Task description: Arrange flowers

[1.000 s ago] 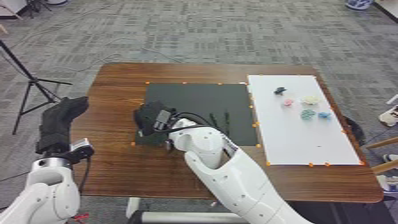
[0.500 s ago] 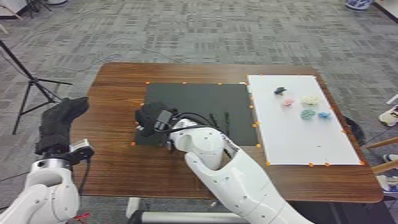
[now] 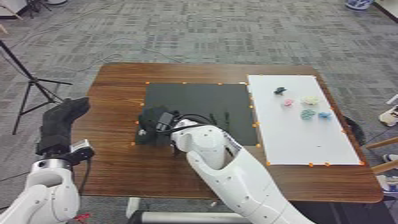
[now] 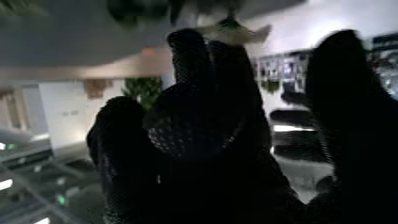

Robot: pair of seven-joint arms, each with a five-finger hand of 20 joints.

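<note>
Grey patterned carpet (image 3: 178, 35) surrounded a brown wooden table (image 3: 115, 170), on which a square black mat (image 3: 191, 95) marked out the working ground. A small pale flower with a green base (image 4: 233, 34) was at the fingertips of the black-gloved right hand (image 3: 155, 119), over the left part of the mat. That hand was mostly closed, its tips parting to let go of the flower, probably so that it would stay in place. Dark green foliage (image 4: 133, 10) appeared close by in the wrist view, too dim to make out fully. Slim dark green stems (image 3: 227, 121) lay on the mat, to the right of the hand, likely kept within its reach. Just right of the mat, a long white board (image 3: 293, 145) held a pink blossom (image 3: 288, 102), a cream blossom (image 3: 309, 100), a pale green blossom (image 3: 307, 114), a blue blossom (image 3: 325, 115) and a dark green piece (image 3: 280, 90), set slightly apart, presumably so each could be taken singly. Left of the mat, the black-gloved left hand (image 3: 60, 120) held nothing, fingers extended and relaxed, parked there perhaps to leave the right arm room.
</note>
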